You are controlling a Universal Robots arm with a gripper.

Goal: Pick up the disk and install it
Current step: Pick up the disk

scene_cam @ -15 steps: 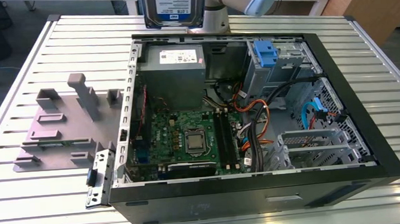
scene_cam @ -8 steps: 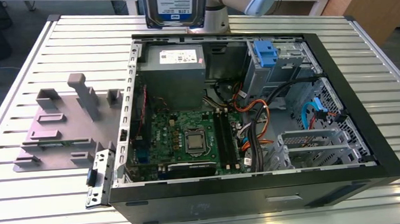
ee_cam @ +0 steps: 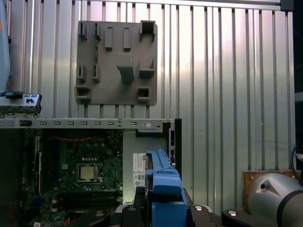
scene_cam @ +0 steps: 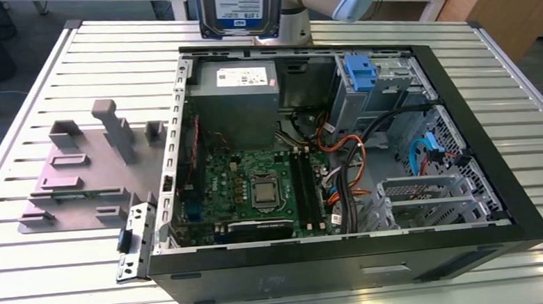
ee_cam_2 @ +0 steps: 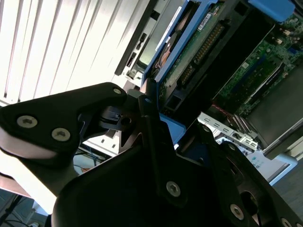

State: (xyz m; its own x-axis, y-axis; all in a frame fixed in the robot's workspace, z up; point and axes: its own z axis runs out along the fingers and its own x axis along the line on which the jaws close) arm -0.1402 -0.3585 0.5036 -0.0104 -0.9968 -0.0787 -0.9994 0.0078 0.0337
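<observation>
- Risk, as a judgement: the disk (scene_cam: 239, 9) is carried upright and high, so any slack in the grip could let it tilt or drop onto the open computer case (scene_cam: 352, 270) below it
- A second risk: the metal drive cage (scene_cam: 393, 86) with its blue latch (scene_cam: 361, 73) sits at a far corner of the case; if the disk's blue side bracket (ee_cam: 163, 189) meets the cage out of line, it could jam or scrape
- A third risk: loose orange and blue cables (scene_cam: 346, 155) lie beside the cage; a low approach could snag them, or knock the grey power supply (scene_cam: 234, 91)
- Where the disk is: in the exterior view it hangs in the air over the far edge of the slatted metal surface (scene_cam: 74, 288), just past the case's far wall above the power supply; its white-and-blue label faces that camera
- Disk and jaws: in the second wrist view the black jaws are closed narrowly on the disk's near end; the drive runs away from them edge-on, with its circuit-board side showing
- A grey fixture plate (scene_cam: 96, 176) lies on the surface beside the case, towards the exterior view's left edge, well apart from the disk
</observation>
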